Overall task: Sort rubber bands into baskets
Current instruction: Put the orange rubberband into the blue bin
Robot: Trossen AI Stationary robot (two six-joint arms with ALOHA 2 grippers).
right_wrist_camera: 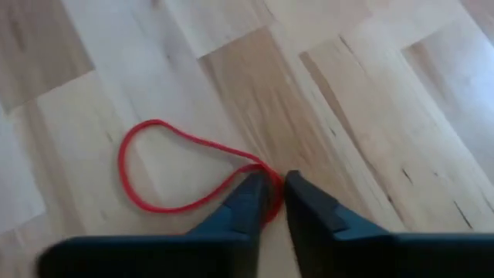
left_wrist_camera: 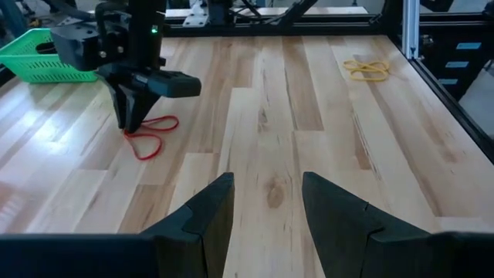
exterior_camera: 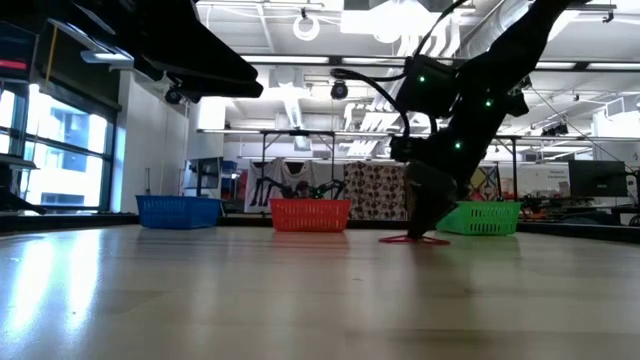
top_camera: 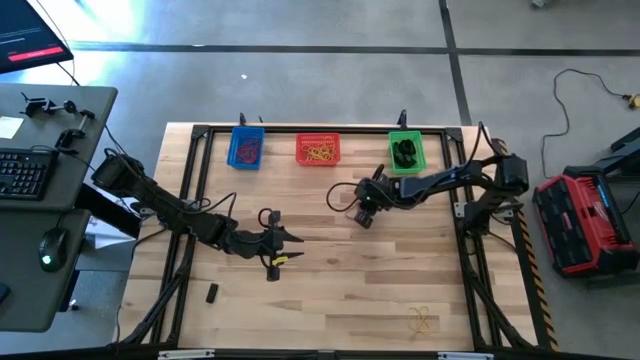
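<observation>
A red rubber band (right_wrist_camera: 121, 166) lies as a flat loop on the wooden table, near its middle and in front of the green basket (top_camera: 420, 152). My right gripper (right_wrist_camera: 276, 181) stands on it with its fingertips at the table (exterior_camera: 425, 228), closing on the band's end. Along the far edge sit the blue basket (top_camera: 232, 150), the red basket (top_camera: 318, 138) and the green one. My left gripper (left_wrist_camera: 266, 185) hovers open over the table's middle left (top_camera: 283, 243), with nothing between its fingers. My right gripper is closing on the red rubber band at one end of the loop (right_wrist_camera: 261, 171), where its two strands run together, between the two fingertips. The fingers come steeply from above. The rest of the loop (left_wrist_camera: 158, 149) lies slack and flat on the table.
A yellow rubber band (top_camera: 422, 320) lies loose near the table's front right corner. A short dark piece (top_camera: 212, 293) lies near the front left. A black frame (top_camera: 330, 128) runs round the table. Bare wood stretches between the two grippers.
</observation>
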